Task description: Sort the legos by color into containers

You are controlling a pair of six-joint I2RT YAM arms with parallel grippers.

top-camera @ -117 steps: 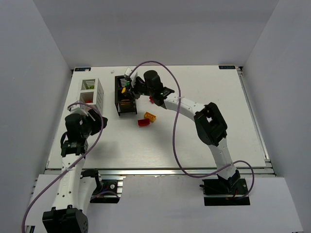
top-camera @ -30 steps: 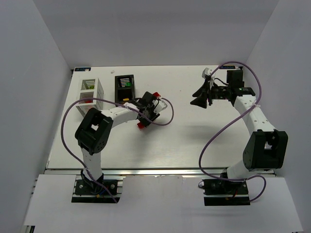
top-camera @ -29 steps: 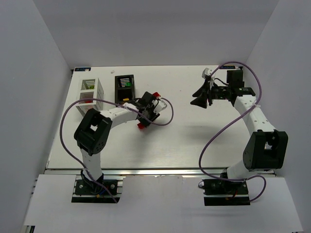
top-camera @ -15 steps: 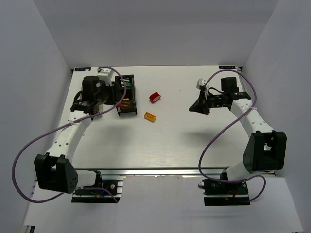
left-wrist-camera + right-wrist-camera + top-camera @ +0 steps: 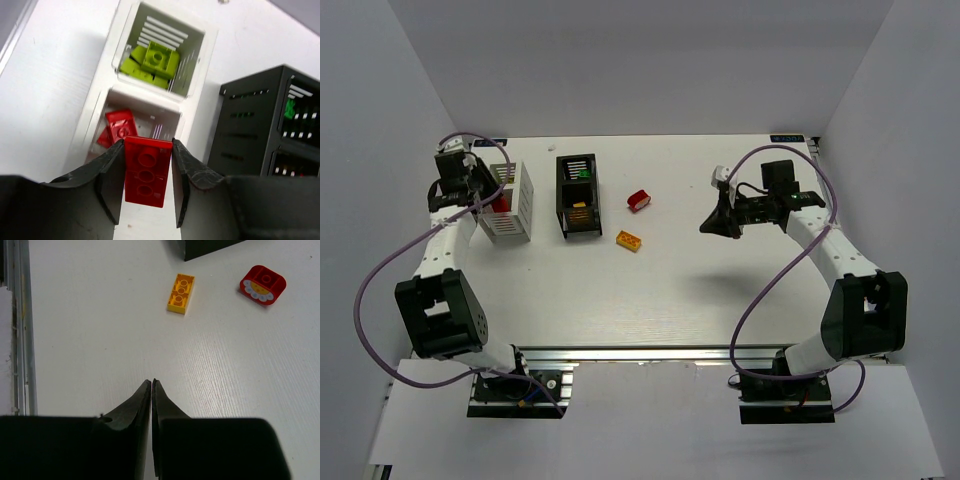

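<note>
Left wrist view shows the left pincer (image 5: pixel 148 150) clamped on a red brick (image 5: pixel 146 172) above the white bin (image 5: pixel 155 97), over its red pile (image 5: pixel 116 127), to match color, while the right pincer (image 5: pixel 151 385) is together and empty.

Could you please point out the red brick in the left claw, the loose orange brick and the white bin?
red brick (image 5: pixel 146 170), left wrist view, studded top face.
orange brick (image 5: pixel 180 293), right wrist view, middle stud.
white bin (image 5: pixel 150 93), left wrist view, divider between compartments.

I can read no text, number or brand anywhere. A small dark sticker (image 5: pixel 787 138) sits at the far right corner of the table (image 5: pixel 720 290), but its print is too small for me.
</note>
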